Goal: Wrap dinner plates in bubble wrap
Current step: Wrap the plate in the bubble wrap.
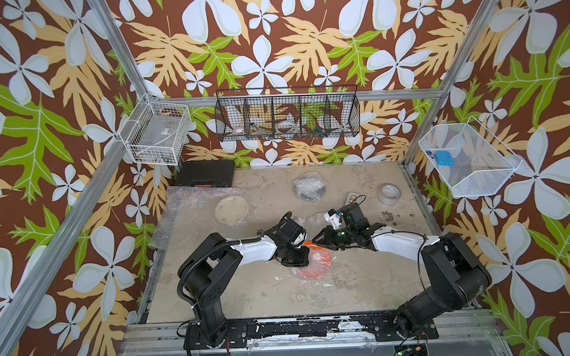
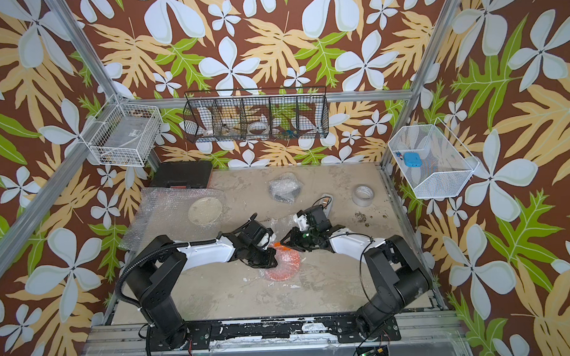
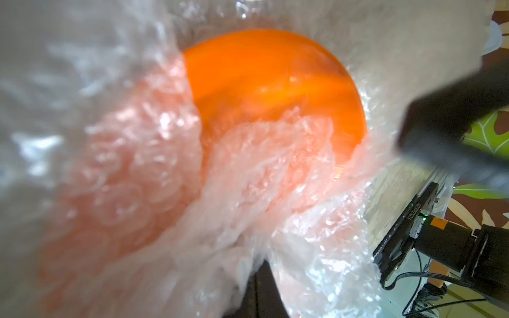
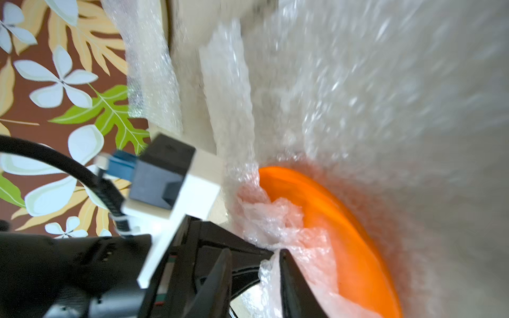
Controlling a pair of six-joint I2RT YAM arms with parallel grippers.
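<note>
The orange dinner plate [image 3: 270,82] lies mid-table, mostly covered by bubble wrap [image 1: 319,265]; part of its rim is bare. My left gripper [image 3: 261,286] is shut on a bunched fold of that wrap over the plate's left edge. My right gripper [image 4: 253,275] stands open at the plate's far edge, with a loose flap of wrap against one finger [image 4: 292,278]. A cream plate [image 1: 231,209] rests on a flat bubble wrap sheet [image 1: 183,219] at the back left. A wrapped bundle [image 1: 310,186] with a dark plate showing through sits at the back.
A white tape roll [image 1: 390,194] and a small device [image 1: 352,197] lie at the back right, with dark crumbs [image 1: 387,215] near them. A black case [image 1: 206,177] sits in the back left corner. Wire baskets [image 1: 287,117] hang on the walls.
</note>
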